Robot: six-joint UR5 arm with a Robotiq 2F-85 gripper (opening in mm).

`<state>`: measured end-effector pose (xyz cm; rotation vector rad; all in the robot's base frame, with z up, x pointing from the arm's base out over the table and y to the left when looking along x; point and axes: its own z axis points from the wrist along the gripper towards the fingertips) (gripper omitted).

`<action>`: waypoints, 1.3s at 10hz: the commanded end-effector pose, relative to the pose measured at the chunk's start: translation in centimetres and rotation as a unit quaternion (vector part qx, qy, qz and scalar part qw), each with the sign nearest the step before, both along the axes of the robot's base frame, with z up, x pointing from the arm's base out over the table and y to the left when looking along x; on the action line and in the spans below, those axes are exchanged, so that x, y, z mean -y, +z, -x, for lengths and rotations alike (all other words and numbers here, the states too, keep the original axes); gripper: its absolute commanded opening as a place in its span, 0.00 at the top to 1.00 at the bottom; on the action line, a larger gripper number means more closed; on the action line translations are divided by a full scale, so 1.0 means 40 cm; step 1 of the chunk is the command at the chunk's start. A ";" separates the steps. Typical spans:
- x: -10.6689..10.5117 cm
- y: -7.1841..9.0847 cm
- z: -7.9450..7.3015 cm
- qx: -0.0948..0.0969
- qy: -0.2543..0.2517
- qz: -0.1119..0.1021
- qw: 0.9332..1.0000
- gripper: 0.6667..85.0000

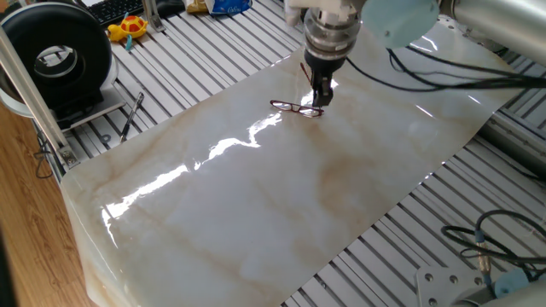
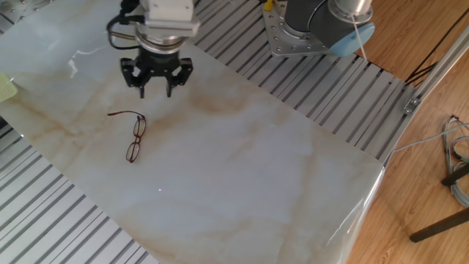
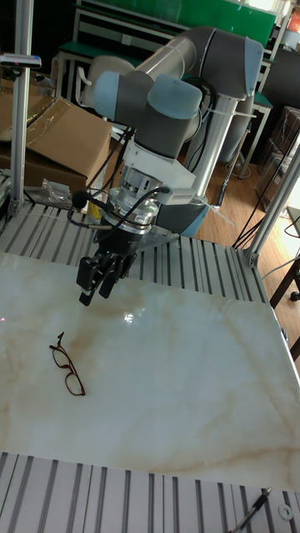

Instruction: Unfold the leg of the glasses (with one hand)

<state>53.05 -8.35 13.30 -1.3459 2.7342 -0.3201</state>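
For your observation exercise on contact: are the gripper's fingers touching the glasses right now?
No. In the other fixed view the gripper hangs open above the marble sheet, apart from the glasses lying flat.

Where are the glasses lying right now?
In the other fixed view the glasses lie flat on the marble-patterned sheet toward its left end, apart from the open gripper hanging above and beyond them.

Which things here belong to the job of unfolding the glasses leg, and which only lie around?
For the job:
glasses
gripper

Lying about:
yellow toy
keyboard
black round device
pen-like tool
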 end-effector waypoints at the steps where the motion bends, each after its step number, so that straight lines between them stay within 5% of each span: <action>1: 0.000 0.004 -0.043 -0.010 0.007 -0.012 1.000 0.36; 2: -0.008 0.003 -0.041 -0.010 -0.005 -0.020 1.000 0.34; 4: 0.022 0.012 -0.071 0.014 -0.005 0.003 1.000 0.37; 7: 0.081 0.010 -0.128 0.007 0.023 0.015 1.000 0.38; 9: 0.048 0.003 -0.114 0.002 0.012 -0.005 1.000 0.35; 13: 0.065 -0.007 -0.156 0.018 0.020 0.001 1.000 0.37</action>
